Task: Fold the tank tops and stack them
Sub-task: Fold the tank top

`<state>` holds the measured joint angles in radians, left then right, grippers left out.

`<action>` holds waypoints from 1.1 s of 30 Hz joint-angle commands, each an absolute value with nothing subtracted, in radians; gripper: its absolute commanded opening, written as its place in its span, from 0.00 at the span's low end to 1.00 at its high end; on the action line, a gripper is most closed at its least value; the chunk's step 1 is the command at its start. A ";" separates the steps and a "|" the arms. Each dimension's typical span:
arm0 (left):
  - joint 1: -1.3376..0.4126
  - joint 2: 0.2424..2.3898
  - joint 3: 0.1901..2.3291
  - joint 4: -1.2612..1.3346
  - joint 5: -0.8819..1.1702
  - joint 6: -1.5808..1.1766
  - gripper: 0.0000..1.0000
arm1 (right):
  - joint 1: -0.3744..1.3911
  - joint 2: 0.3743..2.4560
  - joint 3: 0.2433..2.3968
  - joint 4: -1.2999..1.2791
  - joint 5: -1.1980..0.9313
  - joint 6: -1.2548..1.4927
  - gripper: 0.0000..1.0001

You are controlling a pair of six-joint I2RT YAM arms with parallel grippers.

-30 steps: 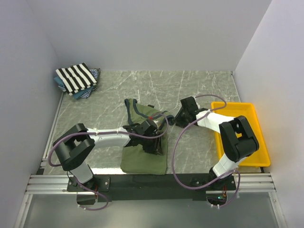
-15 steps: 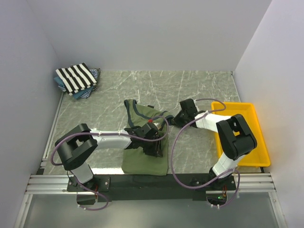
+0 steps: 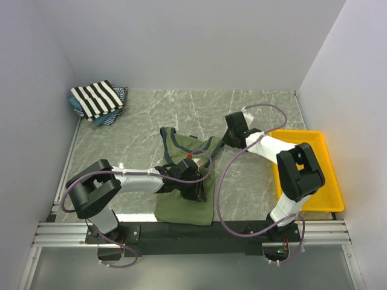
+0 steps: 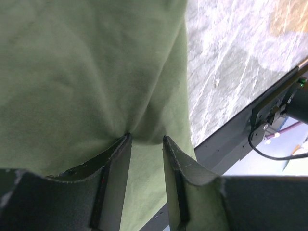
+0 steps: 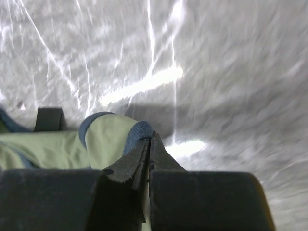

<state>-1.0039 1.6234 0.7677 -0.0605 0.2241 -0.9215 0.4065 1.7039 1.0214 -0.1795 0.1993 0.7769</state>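
Observation:
The olive green tank top [image 3: 181, 208] lies partly folded near the table's front middle. My left gripper [image 3: 197, 192] rests on it, jaws a little apart and pressing on the green cloth [image 4: 96, 72], which puckers at the fingertips [image 4: 126, 139]. My right gripper [image 3: 225, 141] is shut on the navy-trimmed strap [image 5: 137, 132] at the top's far right corner and holds it just off the table. The black-and-white striped tank top [image 3: 97, 98] sits folded on blue patterned ones [image 3: 77, 107] in the far left corner.
A yellow tray [image 3: 331, 184] stands at the right, beside the right arm. The metal rail [image 3: 181, 231] with the arm bases runs along the near edge. Grey walls close in the left, back and right sides.
My right gripper closed on the strap and moved back toward the far wall, drawing the strap with it. The left gripper shifted slightly but stayed pressed on the cloth.

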 commanded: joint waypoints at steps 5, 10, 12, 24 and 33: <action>-1.017 1.606 0.701 -0.150 0.255 -0.913 0.40 | 0.434 1.680 1.097 -0.080 0.413 0.451 0.00; -1.019 1.585 0.686 -0.169 0.267 -0.908 0.40 | 0.449 1.700 1.100 -0.015 0.474 0.319 0.06; -1.017 1.575 0.677 -0.176 0.273 -0.907 0.40 | 0.449 1.694 1.092 -0.012 0.511 0.314 0.18; -1.017 1.513 0.611 -0.218 0.305 -0.893 0.40 | 0.419 1.643 1.147 -0.130 0.419 0.383 0.42; -1.017 1.451 0.555 -0.247 0.314 -0.902 0.41 | 0.405 1.479 1.062 -0.069 0.195 0.429 0.43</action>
<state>-1.0061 1.4559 0.5987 -0.1154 0.3241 -0.9287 0.4084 1.6245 1.0801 -0.1341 0.2882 0.4034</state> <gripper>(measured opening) 0.404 0.430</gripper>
